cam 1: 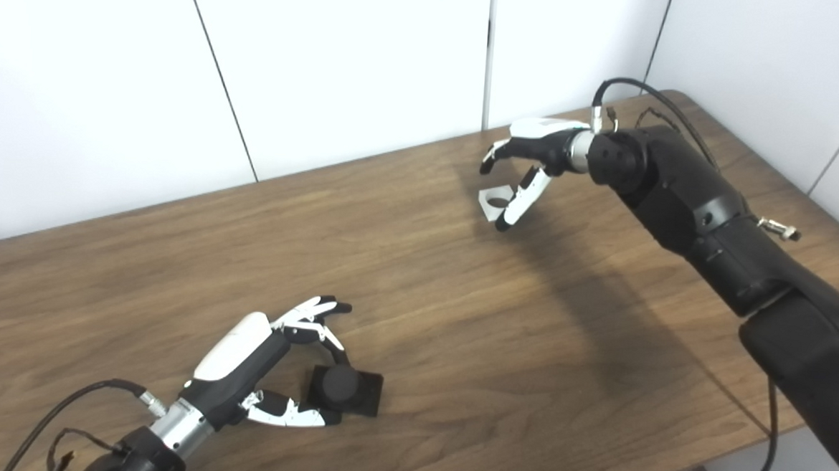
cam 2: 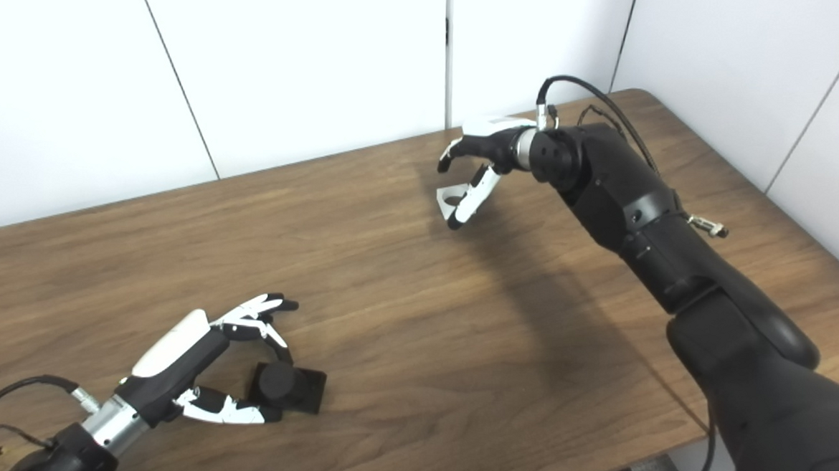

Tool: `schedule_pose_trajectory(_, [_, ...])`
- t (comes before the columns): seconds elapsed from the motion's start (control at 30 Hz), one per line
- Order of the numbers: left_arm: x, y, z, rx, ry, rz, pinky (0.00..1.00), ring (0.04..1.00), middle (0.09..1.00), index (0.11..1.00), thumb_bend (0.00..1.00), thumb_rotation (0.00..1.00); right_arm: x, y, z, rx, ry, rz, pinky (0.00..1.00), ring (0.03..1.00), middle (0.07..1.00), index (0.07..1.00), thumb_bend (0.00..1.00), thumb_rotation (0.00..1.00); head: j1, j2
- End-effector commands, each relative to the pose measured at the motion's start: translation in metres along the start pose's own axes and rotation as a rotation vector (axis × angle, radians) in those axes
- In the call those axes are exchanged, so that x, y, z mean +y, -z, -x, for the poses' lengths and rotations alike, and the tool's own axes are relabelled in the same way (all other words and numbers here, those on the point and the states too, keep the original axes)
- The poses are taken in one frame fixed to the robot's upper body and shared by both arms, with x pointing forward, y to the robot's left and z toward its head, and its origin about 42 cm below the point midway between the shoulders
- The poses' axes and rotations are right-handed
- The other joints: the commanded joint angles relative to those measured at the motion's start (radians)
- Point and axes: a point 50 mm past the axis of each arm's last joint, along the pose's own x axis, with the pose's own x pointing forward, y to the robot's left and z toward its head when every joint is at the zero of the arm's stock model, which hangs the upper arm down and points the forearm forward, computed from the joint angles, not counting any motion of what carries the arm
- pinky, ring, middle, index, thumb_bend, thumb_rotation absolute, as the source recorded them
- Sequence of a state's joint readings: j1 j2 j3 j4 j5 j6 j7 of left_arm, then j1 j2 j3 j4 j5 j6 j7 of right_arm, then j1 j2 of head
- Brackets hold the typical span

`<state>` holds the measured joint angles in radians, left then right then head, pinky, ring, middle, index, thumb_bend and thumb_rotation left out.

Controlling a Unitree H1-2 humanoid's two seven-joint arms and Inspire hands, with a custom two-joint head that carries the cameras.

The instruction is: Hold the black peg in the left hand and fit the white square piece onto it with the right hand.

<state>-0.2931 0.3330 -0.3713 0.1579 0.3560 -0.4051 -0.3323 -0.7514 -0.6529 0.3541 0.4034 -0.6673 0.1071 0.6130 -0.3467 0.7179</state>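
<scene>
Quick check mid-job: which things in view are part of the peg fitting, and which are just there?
Part of the job:
black peg, on the table by the left hand
white square piece, at the right hand

Just there:
wooden table
white wall panels
loose cables on the arms

One black peg [cam 1: 343,388] on its square base sits on the wooden surface [cam 1: 422,322]. One white square piece [cam 1: 494,200] with a round hole lies farther back, seemingly flat, though partly hidden. Two robot hands are in view: the left robot hand [cam 1: 277,357] and the right robot hand [cam 1: 527,162].
</scene>
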Motion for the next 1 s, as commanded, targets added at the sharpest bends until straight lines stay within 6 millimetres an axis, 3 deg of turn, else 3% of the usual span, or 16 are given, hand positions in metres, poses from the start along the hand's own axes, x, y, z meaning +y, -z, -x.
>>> schedule_pose_trajectory(0.0, [0.007, 0.008, 0.009, 0.064, 0.026, -0.034, 0.83, 0.963, 0.913, 0.498, 0.52, 0.09, -0.026, 0.007, 0.009, 0.010, 0.072, 0.015, 1.00, 0.989, 0.960, 0.838, 0.98, 0.43, -0.001, 0.001])
schedule_pose_trajectory(0.5, [0.004, 0.008, 0.013, 0.062, 0.022, -0.028, 0.83, 0.962, 0.912, 0.498, 0.51, 0.09, -0.006, 0.018, 0.005, 0.044, 0.062, 0.017, 1.00, 0.979, 0.950, 0.831, 0.90, 0.42, 0.012, 0.011])
schedule_pose_trajectory(0.97, [0.001, 0.006, 0.015, 0.058, 0.015, -0.019, 0.82, 0.962, 0.910, 0.498, 0.51, 0.09, 0.007, 0.022, -0.006, -0.010, 0.183, 0.059, 0.93, 0.898, 0.864, 0.686, 0.75, 0.28, 0.026, 0.020])
